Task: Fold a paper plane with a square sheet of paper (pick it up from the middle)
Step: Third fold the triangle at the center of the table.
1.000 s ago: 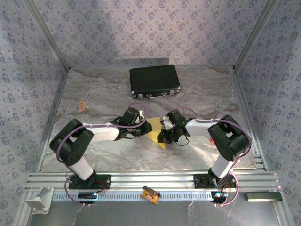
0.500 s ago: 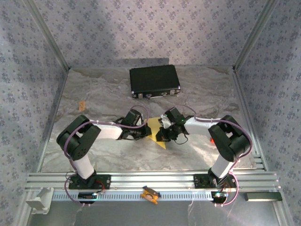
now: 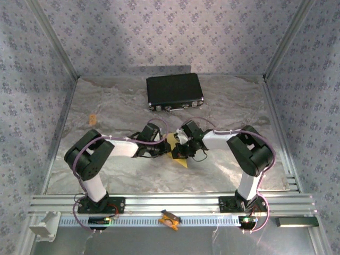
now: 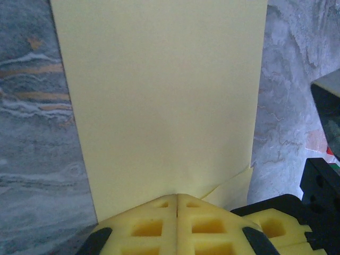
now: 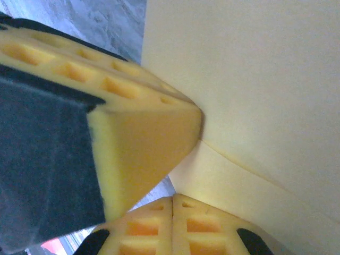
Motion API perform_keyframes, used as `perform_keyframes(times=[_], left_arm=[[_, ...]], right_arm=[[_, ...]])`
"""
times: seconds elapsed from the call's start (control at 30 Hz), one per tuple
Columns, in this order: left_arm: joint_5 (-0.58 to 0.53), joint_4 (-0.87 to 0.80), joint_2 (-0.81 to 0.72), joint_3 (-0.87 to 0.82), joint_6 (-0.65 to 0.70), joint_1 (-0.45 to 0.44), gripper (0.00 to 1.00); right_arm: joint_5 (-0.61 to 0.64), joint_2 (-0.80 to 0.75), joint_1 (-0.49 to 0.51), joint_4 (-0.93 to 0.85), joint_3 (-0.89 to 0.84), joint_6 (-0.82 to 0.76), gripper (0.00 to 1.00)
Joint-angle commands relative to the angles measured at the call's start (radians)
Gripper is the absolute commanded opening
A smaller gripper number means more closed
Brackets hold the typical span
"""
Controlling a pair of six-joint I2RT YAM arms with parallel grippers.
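The yellow sheet of paper [image 3: 172, 141] lies flat on the silver table between both grippers, partly folded, with a pointed end toward the front. In the left wrist view the paper [image 4: 159, 95] spreads out face-on and a lower layer [image 4: 234, 187] peeks out at the right. My left gripper [image 4: 177, 195] is shut, its tip resting on the paper rather than clamping it. My right gripper [image 5: 172, 197] is shut too, tip at the edge of the lower flap [image 5: 239, 186]. The left gripper's fingers [image 5: 143, 133] touch the fold line from the left. Seen from above, left gripper [image 3: 163, 150] and right gripper [image 3: 177, 153] nearly meet.
A black rectangular case [image 3: 175, 91] lies at the back centre. A small orange clip [image 3: 93, 118] sits at the left on the table [image 3: 106, 106]. An orange object [image 3: 170, 219] rests on the front rail. Metal frame posts border both sides.
The right arm has swung left, bringing its gripper up against the left gripper over the paper. The left arm shifted its elbow earlier, then held still.
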Motion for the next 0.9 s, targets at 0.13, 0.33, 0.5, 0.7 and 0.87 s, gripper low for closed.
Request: perform_keyframes(times=[0.13, 0.33, 0.5, 0.7, 0.87], left_arm=[[-0.018, -0.06, 0.058, -0.007, 0.005, 0.01, 0.04], [-0.016, -0.057, 0.066, -0.006, 0.001, 0.01, 0.05], [-0.018, -0.057, 0.072, -0.004, -0.004, 0.01, 0.04], [-0.012, -0.055, 0.074, -0.003, -0.006, 0.011, 0.04], [-0.008, -0.046, 0.072, -0.006, -0.011, 0.01, 0.04]], right_arm=[[-0.019, -0.088, -0.047, -0.053, -0.11, -0.022, 0.07], [-0.015, -0.171, -0.078, -0.059, -0.2, -0.011, 0.09], [0.024, -0.245, -0.079, -0.045, -0.281, 0.035, 0.09], [0.071, -0.32, -0.081, -0.047, -0.352, 0.076, 0.09], [0.11, -0.394, -0.092, -0.087, -0.36, 0.077, 0.09]])
